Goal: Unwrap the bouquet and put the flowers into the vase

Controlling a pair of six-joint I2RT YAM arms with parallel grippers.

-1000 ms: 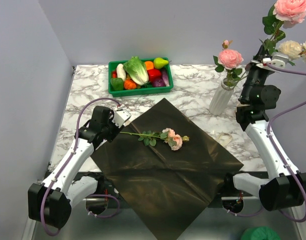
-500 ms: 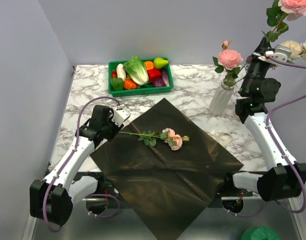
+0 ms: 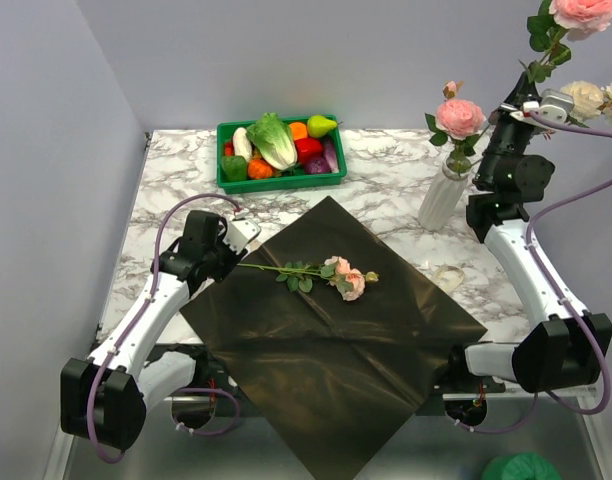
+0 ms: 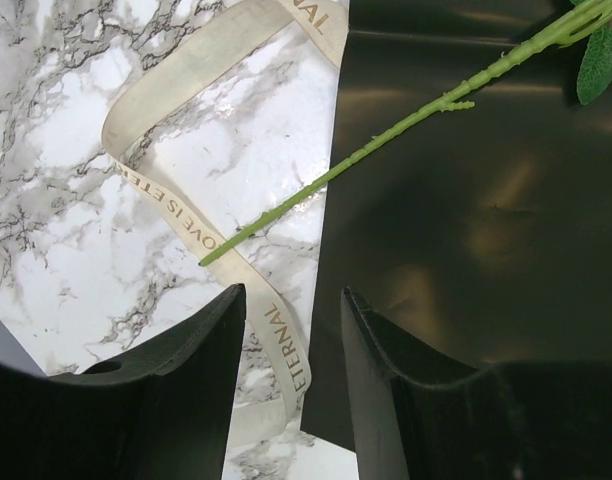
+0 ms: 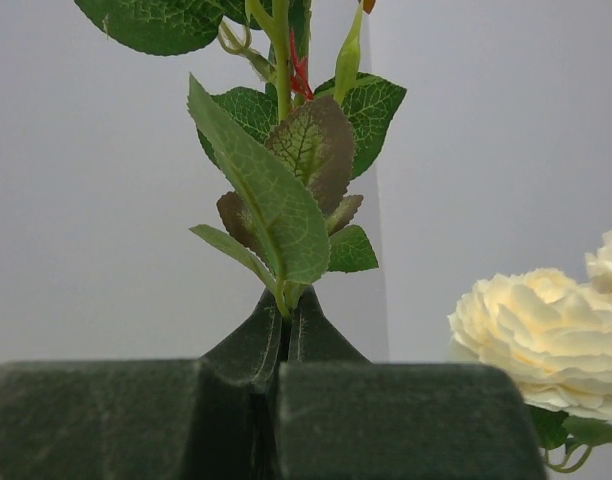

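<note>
While the right gripper (image 5: 286,312) is clamped on a stem (image 5: 283,70) at upper right, the left gripper (image 4: 291,300) is held half open, empty, over ribbon (image 4: 174,203). One rose (image 3: 460,117) is seen in the vase (image 3: 438,205), a second rose (image 3: 343,275) on paper (image 3: 336,360) mid-frame.

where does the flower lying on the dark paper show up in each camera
Top external: the lying flower, centre, on the dark wrapping paper, bloom to the right.
Left wrist: only its green stem, slanting from upper right down to the ribbon.
Right wrist: not in it.
Shared landmark: the dark wrapping paper, under the stem in both.
</note>
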